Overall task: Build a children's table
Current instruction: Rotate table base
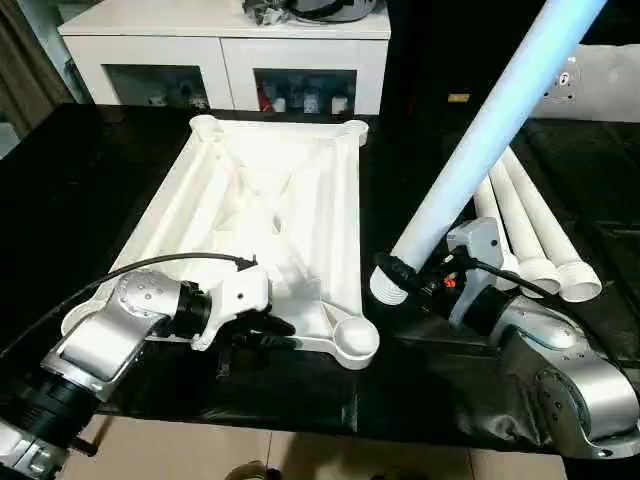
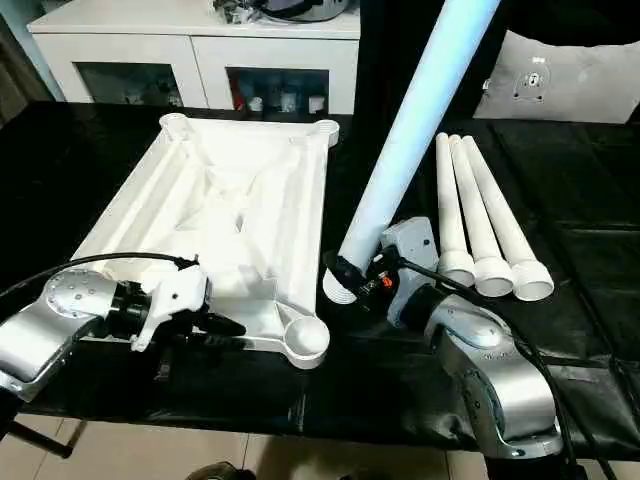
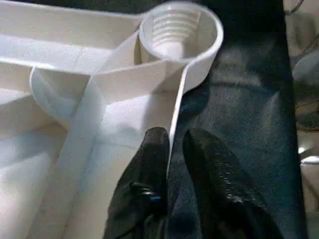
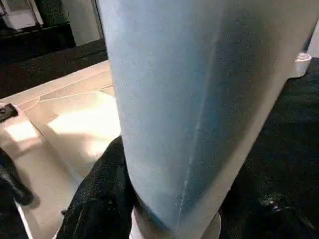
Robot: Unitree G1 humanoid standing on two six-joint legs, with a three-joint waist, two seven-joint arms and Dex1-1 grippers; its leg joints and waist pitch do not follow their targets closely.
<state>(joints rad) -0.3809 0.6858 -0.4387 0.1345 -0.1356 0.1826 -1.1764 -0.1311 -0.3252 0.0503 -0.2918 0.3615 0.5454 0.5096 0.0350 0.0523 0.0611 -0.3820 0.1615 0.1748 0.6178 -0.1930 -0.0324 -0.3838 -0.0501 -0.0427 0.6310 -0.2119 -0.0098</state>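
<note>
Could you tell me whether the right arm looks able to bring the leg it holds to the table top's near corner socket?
Probably yes: the right pincer grips the leg near its threaded end, and only bare black cloth lies before the near corner socket.

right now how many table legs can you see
4: three legs lie side by side on the black cloth to the right of the upturned table top; the fourth leg is held tilted up in the right gripper.
</note>
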